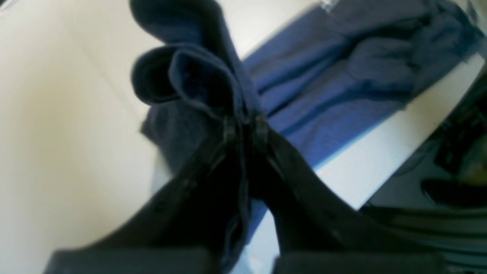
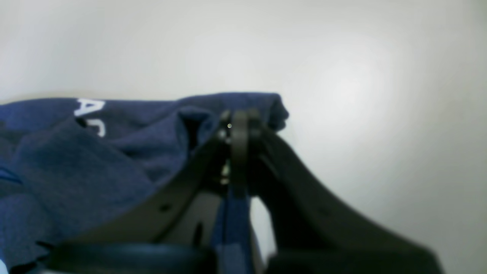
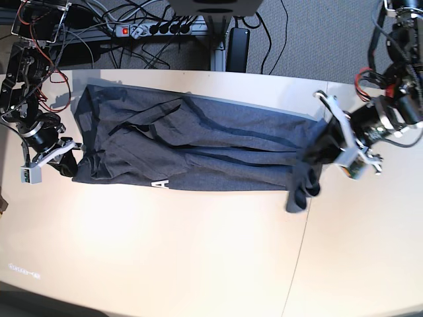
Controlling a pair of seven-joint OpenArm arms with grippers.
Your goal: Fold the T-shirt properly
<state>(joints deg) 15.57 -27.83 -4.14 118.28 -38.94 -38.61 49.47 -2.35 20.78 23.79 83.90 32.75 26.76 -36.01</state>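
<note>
The dark grey T-shirt lies stretched lengthwise across the far half of the table, creased, with a white letter showing at its near edge. My left gripper is shut on the T-shirt's right end, where a bunch of cloth hangs down. In the left wrist view the fingertips pinch rolled folds of the T-shirt. My right gripper is shut on the left end. In the right wrist view that gripper clamps a corner of the T-shirt well above the tabletop.
The beige table extends toward the camera in front of the shirt. Behind the far edge lie a power strip and tangled cables on grey carpet. A seam runs across the tabletop on the right.
</note>
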